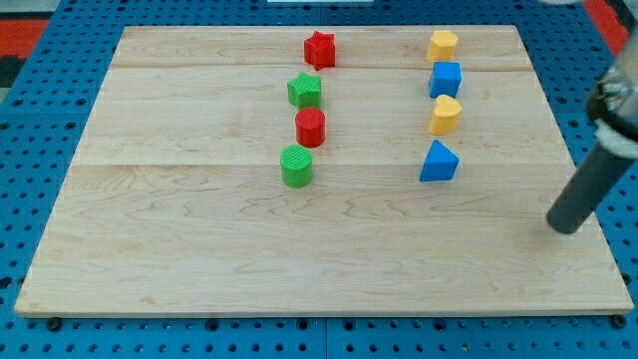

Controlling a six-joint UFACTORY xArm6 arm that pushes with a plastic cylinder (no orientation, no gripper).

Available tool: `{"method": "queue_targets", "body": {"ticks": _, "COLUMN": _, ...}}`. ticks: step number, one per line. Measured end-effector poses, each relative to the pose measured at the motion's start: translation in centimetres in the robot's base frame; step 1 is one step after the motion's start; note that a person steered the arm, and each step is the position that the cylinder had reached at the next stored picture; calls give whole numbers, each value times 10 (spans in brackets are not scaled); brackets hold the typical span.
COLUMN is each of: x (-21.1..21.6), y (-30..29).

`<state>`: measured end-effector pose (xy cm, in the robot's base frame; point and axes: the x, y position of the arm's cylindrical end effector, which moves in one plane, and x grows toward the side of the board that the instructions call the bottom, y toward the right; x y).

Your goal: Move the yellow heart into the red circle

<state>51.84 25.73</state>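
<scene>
Roughly mid-right on worktop (199, 259): yellow heart (446, 115), small, rounded, between blue cube (446, 78) above and blue triangle (439, 162) below. Red circle (310, 127) sits well left. Tool, a bare rod, nothing to spread or pinch; my tip (564, 226) lower right of heart, well apart.

You see my tip (566, 225) moving near the right edge of the wooden board (199, 249), well apart from every block. Toward the board's top edge stand two columns. The left one runs red star (319, 49), green star (305, 91), red circle (311, 127), green circle (296, 166). The right one runs yellow block (443, 45), blue cube (446, 79), yellow heart (446, 115), blue triangle (439, 162), nearest my tip.
</scene>
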Motion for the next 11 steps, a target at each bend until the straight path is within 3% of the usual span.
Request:
{"method": "queue_targets", "body": {"ticks": 2, "x": -143, "y": -30}}
{"method": "queue_targets", "body": {"ticks": 3, "x": -157, "y": -107}}
{"method": "queue_targets", "body": {"ticks": 4, "x": -160, "y": -193}}
{"method": "queue_targets", "body": {"ticks": 6, "x": -168, "y": -76}}
{"method": "queue_targets", "body": {"ticks": 7, "x": -166, "y": -143}}
{"method": "queue_targets", "body": {"ticks": 9, "x": -139, "y": -118}}
{"method": "queue_targets", "body": {"ticks": 11, "x": -128, "y": -245}}
